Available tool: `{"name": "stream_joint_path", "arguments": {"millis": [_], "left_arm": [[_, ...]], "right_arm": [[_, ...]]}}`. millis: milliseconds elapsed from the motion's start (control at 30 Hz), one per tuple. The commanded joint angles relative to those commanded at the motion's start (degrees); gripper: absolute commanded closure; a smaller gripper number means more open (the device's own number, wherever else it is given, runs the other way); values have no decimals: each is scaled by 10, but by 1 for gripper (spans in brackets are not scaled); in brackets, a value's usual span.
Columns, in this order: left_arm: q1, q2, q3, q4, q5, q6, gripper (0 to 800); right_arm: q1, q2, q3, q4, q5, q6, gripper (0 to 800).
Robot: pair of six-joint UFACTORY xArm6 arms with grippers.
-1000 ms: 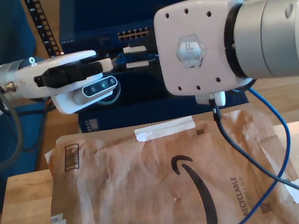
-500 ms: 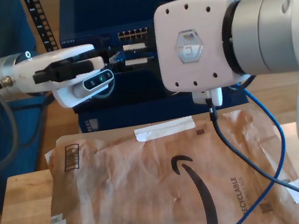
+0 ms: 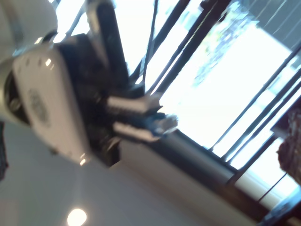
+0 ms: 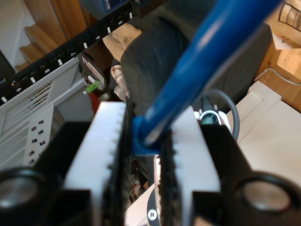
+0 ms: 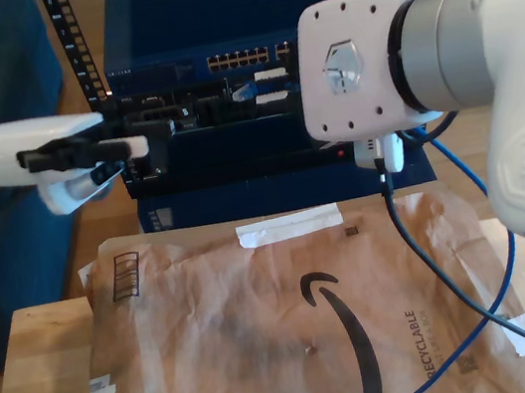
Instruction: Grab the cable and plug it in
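My second gripper (image 4: 145, 141) is clamped on the cable (image 4: 207, 61), its plug end between the serrated pads; the cable trails toward 5 o'clock in the exterior view. My first gripper's (image 5: 138, 145) jaw gap: wide open

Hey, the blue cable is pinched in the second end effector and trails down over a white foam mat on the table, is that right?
Not quite. The blue cable is pinched in my second end effector, but it trails down over a brown paper mailer, not a white foam mat. The exterior view shows the mailer lying on the wooden table.
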Motion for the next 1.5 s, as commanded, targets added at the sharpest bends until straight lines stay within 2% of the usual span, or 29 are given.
{"name": "stream_joint_path", "arguments": {"millis": [100, 367, 567, 767, 933, 1200, 1367, 1500], "left_arm": [[21, -1, -17, 73, -33, 12, 2], [54, -18, -25, 218, -69, 61, 2], [87, -33, -24, 305, -73, 114, 2], [122, -69, -18, 389, -72, 154, 2], [147, -97, 17, 439, -72, 234, 2], [225, -100, 73, 472, -74, 351, 2], [258, -146, 120, 526, -74, 387, 2], [321, -153, 133, 534, -74, 428, 1]], "right_arm": [[-28, 1, 0, 0, 2, 3, 798], [-84, 7, 1, -1, 33, 12, 798], [-132, 10, 6, -2, 46, 12, 798], [-144, 20, 7, -5, 46, 11, 799], [-145, 21, 10, -7, 45, 11, 799], [-166, 21, 28, -9, 45, 11, 799], [-171, 20, 31, -8, 45, 11, 799], [-171, 19, 41, -7, 44, 11, 799]]}}
